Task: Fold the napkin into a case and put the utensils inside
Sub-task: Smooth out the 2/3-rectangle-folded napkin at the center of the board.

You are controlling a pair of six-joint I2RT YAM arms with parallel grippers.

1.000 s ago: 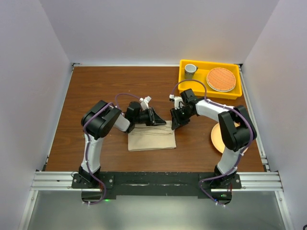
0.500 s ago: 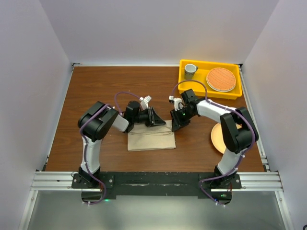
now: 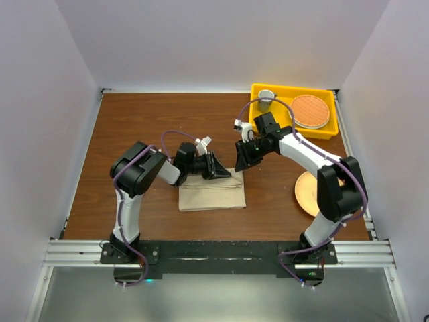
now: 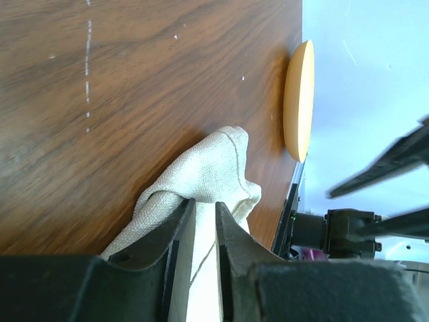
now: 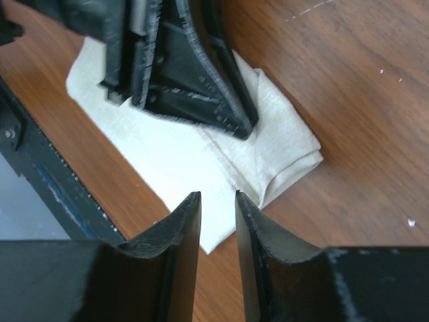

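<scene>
The napkin (image 3: 211,193), a plain beige cloth, lies on the wooden table (image 3: 134,127) between the two arms as a several-layered rectangle, its far right corner bunched and raised. The left gripper (image 4: 203,205) rests on that corner with its fingers nearly together, the cloth lying beneath them and not pinched. The right gripper (image 5: 216,196) hovers just above the same corner, fingers a narrow gap apart with nothing between them. The peach plate (image 3: 305,194) lies well apart to the right. No fork or spoon can be made out in any view.

Judged from its weave and drape, the cloth is light, limp and unbreakable, and is likely to slide on the smooth wood. It holds a crease only loosely, so lifting a single layer would probably open the folds. The surest hold is at a corner or folded edge, with all layers pinched together and the cloth kept low. A second grip on the neighbouring corner would keep the edge taut.
</scene>
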